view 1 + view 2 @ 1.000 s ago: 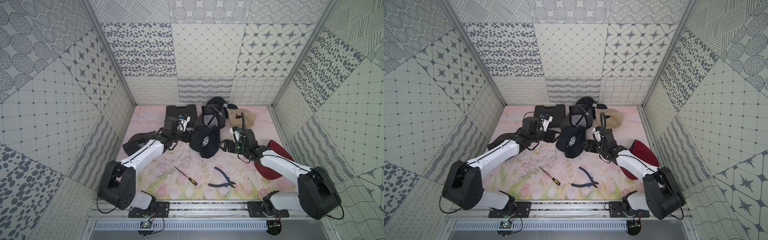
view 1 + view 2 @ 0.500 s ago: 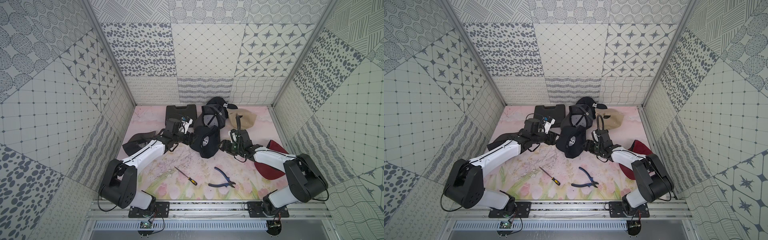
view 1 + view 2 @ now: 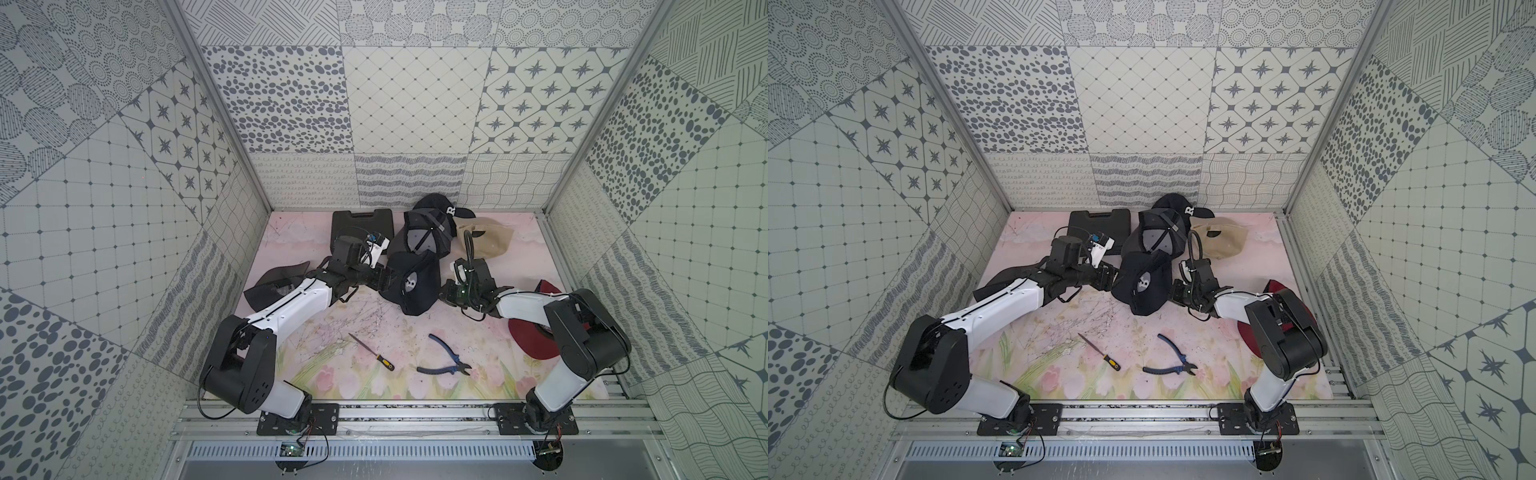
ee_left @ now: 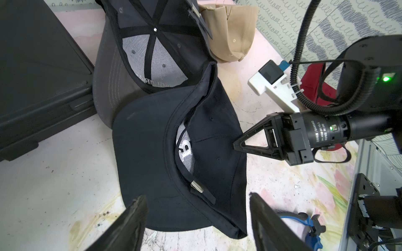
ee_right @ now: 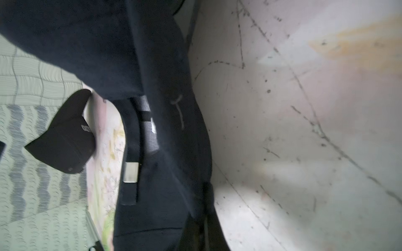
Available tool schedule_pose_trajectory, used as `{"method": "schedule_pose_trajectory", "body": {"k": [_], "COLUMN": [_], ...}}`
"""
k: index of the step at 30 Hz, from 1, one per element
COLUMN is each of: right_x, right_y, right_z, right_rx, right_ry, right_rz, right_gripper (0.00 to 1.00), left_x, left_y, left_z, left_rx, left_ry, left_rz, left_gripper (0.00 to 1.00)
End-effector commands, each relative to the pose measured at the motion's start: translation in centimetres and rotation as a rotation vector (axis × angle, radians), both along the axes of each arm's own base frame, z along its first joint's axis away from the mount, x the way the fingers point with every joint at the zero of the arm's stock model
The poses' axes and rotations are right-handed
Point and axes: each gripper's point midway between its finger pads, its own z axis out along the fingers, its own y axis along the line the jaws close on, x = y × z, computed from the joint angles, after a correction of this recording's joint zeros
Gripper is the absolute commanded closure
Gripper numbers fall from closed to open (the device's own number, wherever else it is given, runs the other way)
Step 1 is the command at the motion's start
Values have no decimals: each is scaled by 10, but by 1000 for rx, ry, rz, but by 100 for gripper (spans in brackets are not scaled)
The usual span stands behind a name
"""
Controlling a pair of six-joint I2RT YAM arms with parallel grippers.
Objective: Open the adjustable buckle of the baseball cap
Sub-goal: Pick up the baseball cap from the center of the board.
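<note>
Navy baseball cap (image 4: pixel 152 141) with its metal buckle (image 4: pixel 196 186) exposed: right gripper (image 4: pixel 236 146) pinched closed on the crown fabric, left gripper (image 4: pixel 196 219) spread wide near the buckle.

The right tool (image 4: pixel 236 146) has moved in and pinched the navy cap (image 4: pixel 141 141).

The baseball cap (image 3: pixel 415 286) lay mid-table, with the left gripper (image 3: pixel 386 281) at its left and the right gripper (image 3: pixel 445 291) touching its right side. Its far edge rested on a second cap (image 3: pixel 419 239), and a case (image 3: pixel 361 224) sat left of that. Nearer lay a screwdriver (image 3: pixel 372 353), left of the pliers (image 3: pixel 444 359).
</note>
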Motion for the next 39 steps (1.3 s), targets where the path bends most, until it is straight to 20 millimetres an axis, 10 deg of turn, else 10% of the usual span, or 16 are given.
{"method": "schedule_pose_trajectory", "body": {"k": [1, 15, 22, 39], "right_x": [10, -14, -9, -11], "right_y": [2, -22, -35, -18], "right_z": [38, 116, 141, 167], "right_rx": [-44, -355, -478, -620], "right_ry": [-145, -408, -456, -525], "right_rz": [60, 372, 383, 474], "right_gripper": [100, 100, 100, 100], "left_x": [5, 32, 10, -7], "left_y": [-13, -27, -35, -89], "left_z": [19, 80, 105, 51], "left_rx": [-7, 70, 30, 192], "left_ry": [-79, -316, -367, -287], "left_rz": [-81, -209, -308, -472], "left_gripper": [20, 16, 18, 19]}}
